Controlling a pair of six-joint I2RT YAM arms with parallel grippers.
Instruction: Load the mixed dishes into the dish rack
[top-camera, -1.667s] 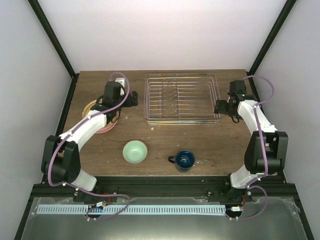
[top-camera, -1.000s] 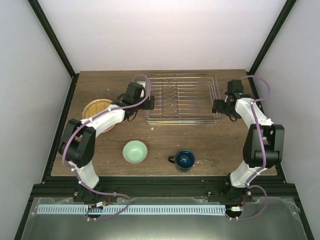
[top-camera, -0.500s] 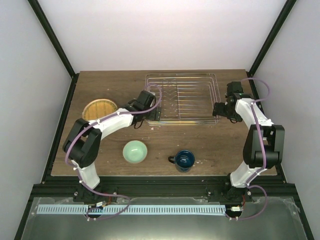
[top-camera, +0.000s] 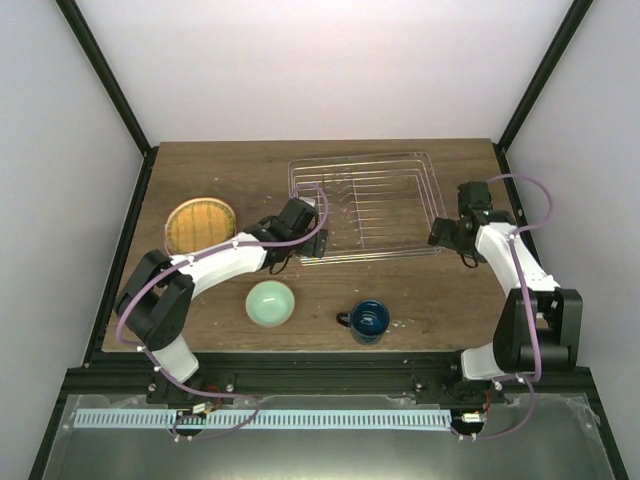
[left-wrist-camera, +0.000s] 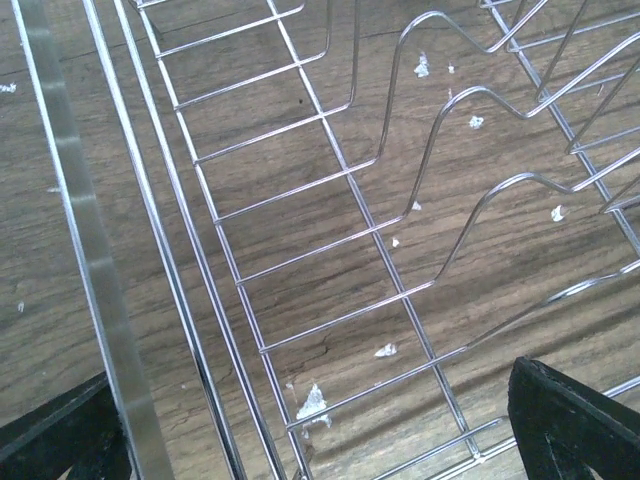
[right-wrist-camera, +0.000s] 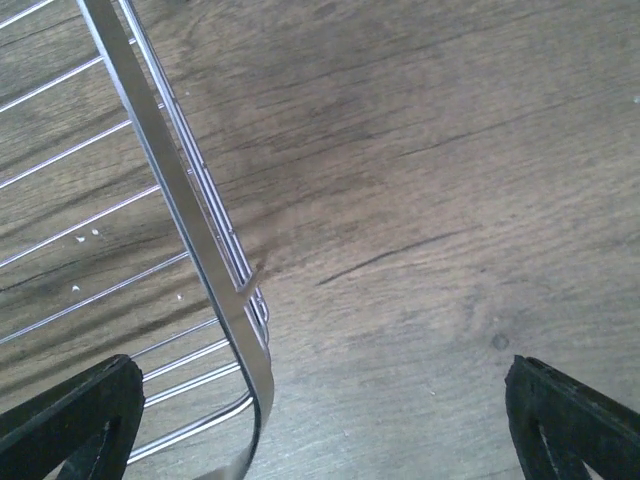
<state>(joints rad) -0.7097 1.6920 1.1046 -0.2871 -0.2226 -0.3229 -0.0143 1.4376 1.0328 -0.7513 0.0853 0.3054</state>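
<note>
Nothing loaded yet: dish rack at upper centre is empty, cream plate sits at left, mint bowl and blue mug at lower centre, while left gripper and right gripper, jaws wide apart, straddle its side rims holding nothing.

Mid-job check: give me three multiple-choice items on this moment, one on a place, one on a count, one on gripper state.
1. Where is the dark blue mug? A in the dish rack; B on the table, right of the mint bowl; C inside that bowl.
2. How many dishes are in the rack? A none; B one; C three.
3. The left gripper and right gripper are: A both shut; B both open, astride the rack's rim; C one open, one shut.
Answers: 1 B, the top view shows it beside the bowl; 2 A, only bare wires show; 3 B, each wrist view shows the rim between spread fingers.
</note>
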